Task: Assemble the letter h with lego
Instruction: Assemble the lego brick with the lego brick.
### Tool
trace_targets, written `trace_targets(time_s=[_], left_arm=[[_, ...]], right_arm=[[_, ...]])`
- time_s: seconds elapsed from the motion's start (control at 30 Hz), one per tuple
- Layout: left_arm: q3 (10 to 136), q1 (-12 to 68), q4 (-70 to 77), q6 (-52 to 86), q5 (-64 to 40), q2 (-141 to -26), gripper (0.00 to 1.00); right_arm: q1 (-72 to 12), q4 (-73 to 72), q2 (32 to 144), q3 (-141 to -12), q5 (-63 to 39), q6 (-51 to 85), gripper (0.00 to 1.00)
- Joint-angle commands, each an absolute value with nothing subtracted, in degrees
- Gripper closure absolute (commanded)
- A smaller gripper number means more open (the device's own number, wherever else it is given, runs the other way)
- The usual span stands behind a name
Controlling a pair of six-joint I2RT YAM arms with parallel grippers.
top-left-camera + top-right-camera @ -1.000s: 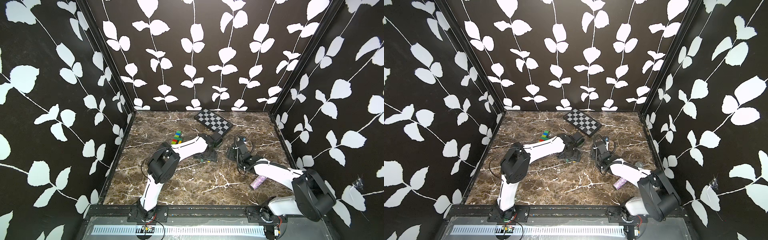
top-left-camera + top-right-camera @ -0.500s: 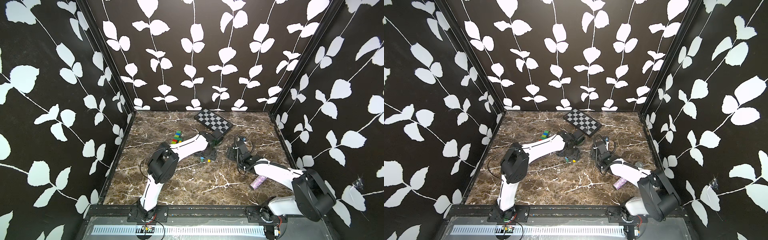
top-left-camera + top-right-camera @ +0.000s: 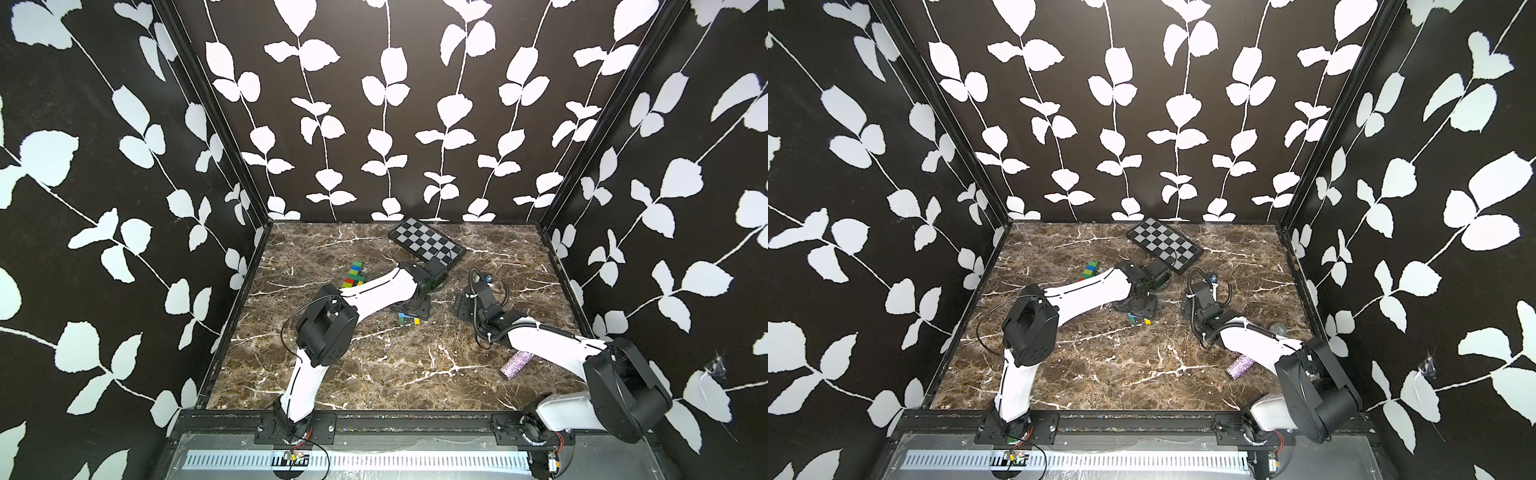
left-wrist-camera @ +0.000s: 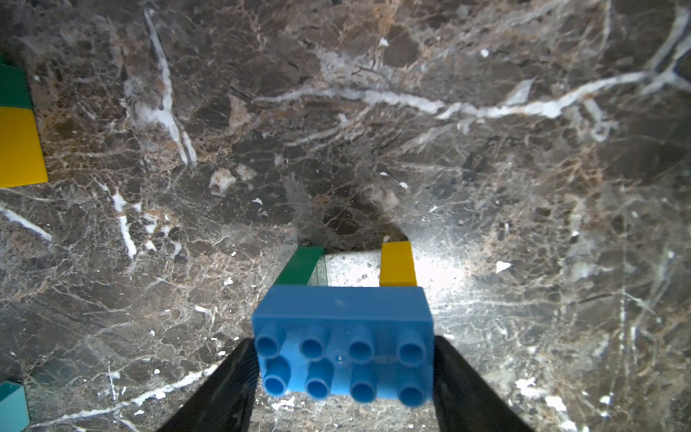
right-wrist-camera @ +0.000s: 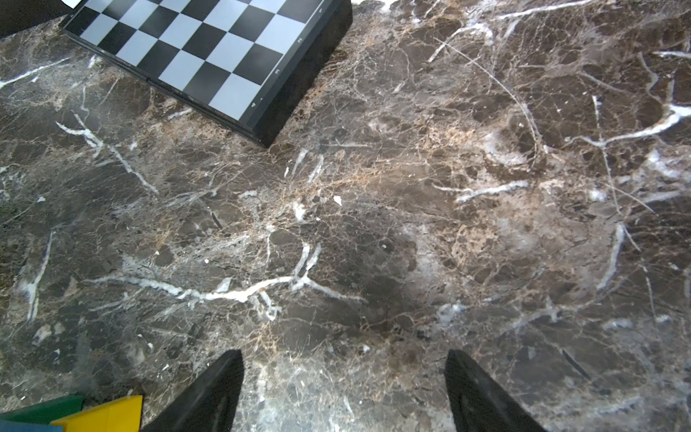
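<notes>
Left tool [image 4: 344, 346] has closed around eight-stud blue brick [image 4: 342, 310].

Black walls [image 3: 353, 137] printed with white leafy vines fill the upper frame and both sides in both top views. Lower middle lies a brown marble floor [image 3: 374, 374] veined white; a slotted metal rail [image 3: 415, 459] crosses the bottom edge.

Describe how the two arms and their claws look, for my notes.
The left arm and right arm have smooth white shells with short black slits, joined by bulky black joint housings. A ribbed black cable runs along the right wrist; a thin black wire bows beside the left elbow. The left claw and right claw have matte black, wedge-shaped fingers.
</notes>
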State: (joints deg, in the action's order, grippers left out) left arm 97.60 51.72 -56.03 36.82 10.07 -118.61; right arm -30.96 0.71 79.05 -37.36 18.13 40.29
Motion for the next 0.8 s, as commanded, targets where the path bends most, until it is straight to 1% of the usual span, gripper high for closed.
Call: trace_targets(time_s=[0.0, 0.77], left_arm=[[98.3, 52.0, -56.8, 36.7, 9.7, -119.4, 0.29], [97.5, 52.0, -55.4, 37.5, 6.7, -120.7, 0.41]], right_arm=[[-30.7, 0.5, 79.4, -39.1, 18.3, 40.6, 0.16], [-30.6, 0.6, 79.2, -39.0, 18.2, 40.6, 0.16]])
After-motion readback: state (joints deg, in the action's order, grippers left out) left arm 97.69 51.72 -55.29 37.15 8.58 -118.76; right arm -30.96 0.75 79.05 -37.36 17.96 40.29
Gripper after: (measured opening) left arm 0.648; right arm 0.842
